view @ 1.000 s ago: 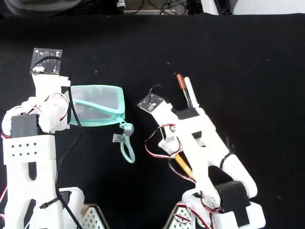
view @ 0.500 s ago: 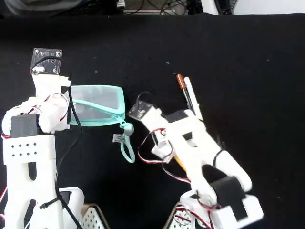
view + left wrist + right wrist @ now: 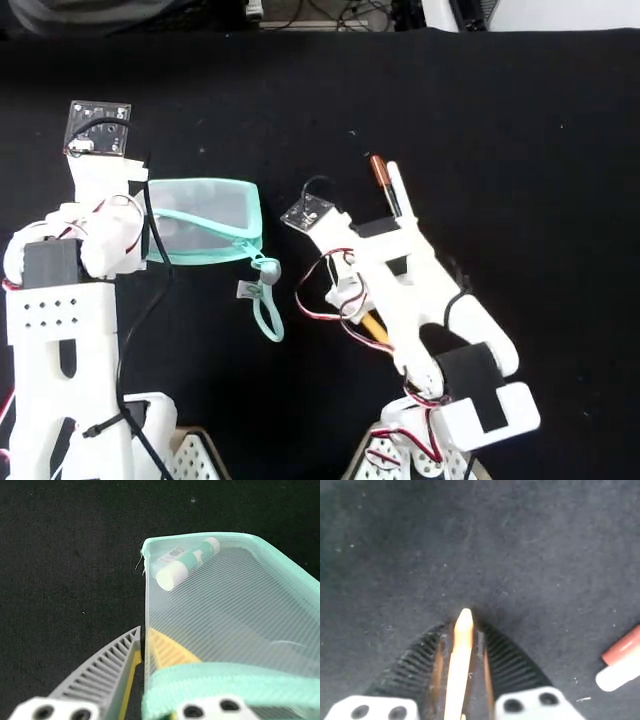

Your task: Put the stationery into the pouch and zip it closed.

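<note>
A mint mesh pouch (image 3: pixel 205 220) lies at the left, its zip pull and loop (image 3: pixel 266 300) trailing off its right end. Through the mesh I see a white and green stick (image 3: pixel 185 562) inside the pouch (image 3: pixel 225 610). My left gripper (image 3: pixel 145 652) is shut on the pouch's left edge, one finger outside and one yellow pad behind the mesh. My right gripper (image 3: pixel 462 630) is shut on an orange pencil (image 3: pixel 461 650), tip forward just above the cloth; the pencil (image 3: pixel 372 325) also peeks out under the right arm. A brown pen (image 3: pixel 380 180) and a white pen (image 3: pixel 398 190) lie side by side beyond that arm.
Black cloth (image 3: pixel 520 150) covers the whole table. The ends of the brown pen (image 3: pixel 622 647) and white pen (image 3: pixel 620 672) sit close beside my right gripper. Both arm bases stand at the near edge. Cables and equipment lie past the table's far edge.
The right arm with the pencil swung left towards the pouch, then came part of the way back. The left arm and the pouch kept still.
</note>
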Controlling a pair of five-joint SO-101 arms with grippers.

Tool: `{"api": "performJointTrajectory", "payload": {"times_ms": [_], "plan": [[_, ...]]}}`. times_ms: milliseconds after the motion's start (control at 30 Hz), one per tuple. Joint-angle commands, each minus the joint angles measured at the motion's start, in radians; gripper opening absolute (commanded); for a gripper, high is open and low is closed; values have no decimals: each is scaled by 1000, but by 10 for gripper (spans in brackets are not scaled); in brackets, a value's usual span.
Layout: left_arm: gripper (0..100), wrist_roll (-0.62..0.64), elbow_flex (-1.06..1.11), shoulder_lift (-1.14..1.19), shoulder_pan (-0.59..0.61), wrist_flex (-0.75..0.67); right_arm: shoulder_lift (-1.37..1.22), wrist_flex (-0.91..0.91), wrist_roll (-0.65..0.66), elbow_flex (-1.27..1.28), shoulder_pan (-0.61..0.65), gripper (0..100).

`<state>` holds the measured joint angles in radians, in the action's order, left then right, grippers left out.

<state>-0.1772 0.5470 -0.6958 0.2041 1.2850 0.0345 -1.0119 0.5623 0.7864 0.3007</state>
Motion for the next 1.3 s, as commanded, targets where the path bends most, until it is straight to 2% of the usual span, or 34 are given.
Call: {"api": "performJointTrajectory", "payload": {"times_ms": [0, 100, 233, 400, 533, 700, 900, 1067, 1267], "plan": [[30, -6, 2, 9, 5, -11, 73, -2, 0, 4, 3, 12], [30, -6, 2, 9, 5, -11, 266, -94, -2, 5, 3, 12], [30, -6, 4, 9, -1, -11, 648, -192, -2, 4, 3, 12], [30, -6, 4, 9, -1, -11, 1099, -190, -3, -1, 20, 12], [30, -2, 4, 9, -2, -11, 1319, -138, -40, 8, 137, 12], [30, -2, 4, 9, -2, -11, 1394, 84, -176, 10, 319, 12], [30, -2, 4, 9, -1, -11, 1394, 506, -184, 82, 493, 12], [30, -2, 4, 9, -1, -11, 1392, 717, -184, 188, 626, 12], [30, -2, 4, 9, -1, -11, 1392, 948, -183, 380, 646, 12]]}}
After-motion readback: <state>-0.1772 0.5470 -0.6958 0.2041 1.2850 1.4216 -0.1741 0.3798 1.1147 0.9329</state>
